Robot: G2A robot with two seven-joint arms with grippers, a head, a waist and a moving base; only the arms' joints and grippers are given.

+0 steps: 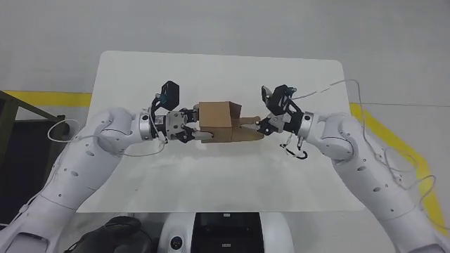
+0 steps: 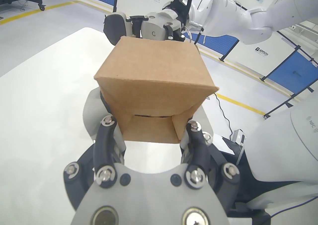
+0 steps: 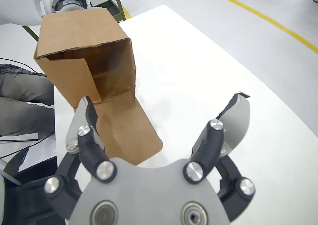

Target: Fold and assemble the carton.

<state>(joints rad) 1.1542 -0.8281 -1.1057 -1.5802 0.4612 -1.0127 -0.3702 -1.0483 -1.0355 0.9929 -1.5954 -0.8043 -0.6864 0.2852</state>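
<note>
Brown corrugated cardboard carton (image 1: 216, 116) is held on its side above the white table's (image 1: 211, 183) middle, my left gripper (image 2: 149, 121) clamped on one end, my right gripper (image 3: 161, 100) spread open over the flat flap (image 3: 129, 131). Pushing that flap askew could, I reckon, twist the carton loose.

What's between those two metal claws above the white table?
A brown cardboard carton, seen in the top view: the left gripper holds one end, and its open flap reaches toward the right gripper.

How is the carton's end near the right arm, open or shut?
Open: the carton shows its hollow inside, one flap spread outward.
</note>
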